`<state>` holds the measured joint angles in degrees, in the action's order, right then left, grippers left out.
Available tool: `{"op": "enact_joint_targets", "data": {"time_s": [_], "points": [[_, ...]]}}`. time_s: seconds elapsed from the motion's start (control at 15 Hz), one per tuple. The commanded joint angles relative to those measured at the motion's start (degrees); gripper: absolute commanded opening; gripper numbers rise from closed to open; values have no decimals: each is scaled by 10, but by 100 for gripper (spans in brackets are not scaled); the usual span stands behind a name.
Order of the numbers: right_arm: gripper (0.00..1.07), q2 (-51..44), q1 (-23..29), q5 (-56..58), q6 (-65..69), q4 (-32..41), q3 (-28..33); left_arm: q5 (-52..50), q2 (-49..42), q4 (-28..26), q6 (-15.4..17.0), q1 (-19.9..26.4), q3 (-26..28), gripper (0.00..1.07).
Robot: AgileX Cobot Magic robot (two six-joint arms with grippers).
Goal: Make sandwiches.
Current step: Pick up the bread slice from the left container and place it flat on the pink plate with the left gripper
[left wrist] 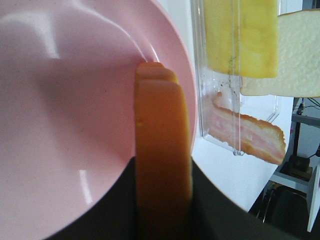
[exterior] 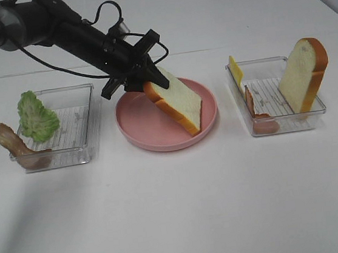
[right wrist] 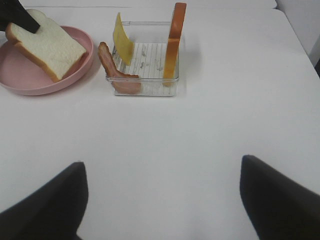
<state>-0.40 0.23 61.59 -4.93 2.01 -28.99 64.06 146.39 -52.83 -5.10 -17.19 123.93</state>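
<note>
Evidently left tool (exterior: 150, 80) clamps bread slice (exterior: 182, 103); fingertips hidden

The left gripper (exterior: 150, 81) hides one corner of the bread slice (exterior: 179, 101).

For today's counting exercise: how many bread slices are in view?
2. One bread slice tilts down onto the pink plate, held by the left gripper; the other slice leans upright in the right clear tray. No more seem hidden.
</note>
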Motion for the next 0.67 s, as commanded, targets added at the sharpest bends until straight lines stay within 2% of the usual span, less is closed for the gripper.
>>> {"op": "enact_joint_targets", "data": {"time_s": [0.07, 0.2, 0.27, 0.4, 0.53, 0.6, 0.67], "points": [[78, -6, -1, -7, 3, -1, 2, -7, 9, -9, 3, -2, 2, 0], [78, -6, -1, -7, 3, -1, 2, -10, 13, -14, 3, -2, 2, 8], [78, -6, -1, -7, 3, -1, 2, -10, 13, -13, 3, -2, 2, 17], [78, -6, -1, -7, 3, -1, 2, -7, 13, -11, 3, -2, 2, 40], [78, -6, -1, -7, 3, -1, 2, -7, 13, 1, -6, -2, 2, 71], [78, -6, -1, -7, 3, -1, 2, -7, 12, 2, -15, -2, 2, 75], [78, -6, -1, -7, 3, -1, 2, -7, 10, 3, -22, -2, 2, 75]]}}
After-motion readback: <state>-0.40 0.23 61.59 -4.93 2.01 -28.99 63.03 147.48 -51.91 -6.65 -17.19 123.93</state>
